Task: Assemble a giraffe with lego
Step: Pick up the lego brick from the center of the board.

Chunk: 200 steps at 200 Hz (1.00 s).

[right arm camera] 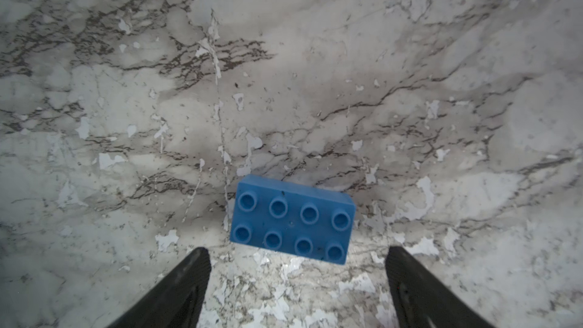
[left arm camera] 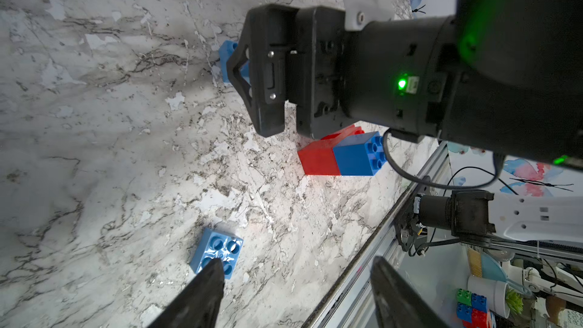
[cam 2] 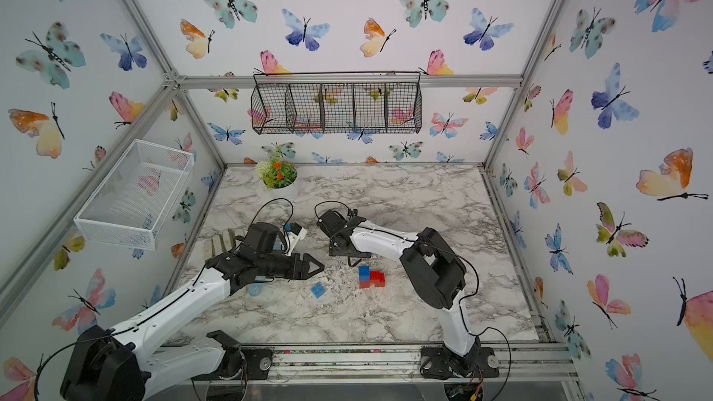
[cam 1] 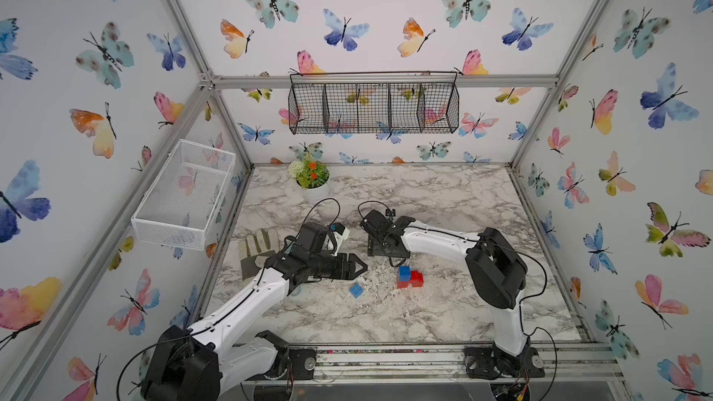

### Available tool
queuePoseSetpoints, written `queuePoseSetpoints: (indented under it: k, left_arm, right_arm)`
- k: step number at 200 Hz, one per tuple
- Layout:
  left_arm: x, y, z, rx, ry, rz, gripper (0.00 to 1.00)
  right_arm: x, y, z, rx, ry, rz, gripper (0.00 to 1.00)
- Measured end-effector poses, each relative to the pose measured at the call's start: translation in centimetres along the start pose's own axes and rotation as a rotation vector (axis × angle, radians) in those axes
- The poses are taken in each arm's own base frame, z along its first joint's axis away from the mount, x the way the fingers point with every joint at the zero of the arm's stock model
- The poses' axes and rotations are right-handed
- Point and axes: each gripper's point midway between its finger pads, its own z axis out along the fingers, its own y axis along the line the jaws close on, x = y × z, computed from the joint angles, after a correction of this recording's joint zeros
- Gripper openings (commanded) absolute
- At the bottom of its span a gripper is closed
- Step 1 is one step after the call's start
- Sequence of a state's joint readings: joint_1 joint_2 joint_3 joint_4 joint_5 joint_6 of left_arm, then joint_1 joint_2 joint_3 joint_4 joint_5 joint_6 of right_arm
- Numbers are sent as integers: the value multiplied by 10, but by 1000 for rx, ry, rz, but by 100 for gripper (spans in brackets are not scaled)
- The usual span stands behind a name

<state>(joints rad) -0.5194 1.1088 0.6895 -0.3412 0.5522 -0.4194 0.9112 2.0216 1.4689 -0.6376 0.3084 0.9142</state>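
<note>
A partly built giraffe (cam 1: pixel 409 277), a blue brick on joined red bricks, stands mid-table; the left wrist view shows it too (left arm camera: pixel 340 156). A loose blue square lego brick (cam 1: pixel 356 290) lies to its left, also in the left wrist view (left arm camera: pixel 217 252). My left gripper (cam 1: pixel 362 266) hovers above and behind that square brick, open and empty (left arm camera: pixel 296 276). A blue oblong lego brick (right arm camera: pixel 291 220) lies studs up on the marble just ahead of my right gripper (right arm camera: pixel 296 257), which is open around nothing. In both top views the right gripper (cam 1: pixel 387 250) points down and hides the oblong brick.
A flower pot (cam 1: pixel 313 179) stands at the back left, and grey gloves (cam 1: pixel 256 248) lie by the left edge. A white mesh basket (cam 1: pixel 185 194) hangs on the left wall and a black wire basket (cam 1: pixel 372 108) on the back wall. The two wrists are close together.
</note>
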Motion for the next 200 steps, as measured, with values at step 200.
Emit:
queuePoseSetpoints:
  k: [200]
  left_arm:
    - [0, 0, 0, 1, -1, 1, 73]
  right_arm:
    - [-8, 11, 17, -1, -4, -3, 80]
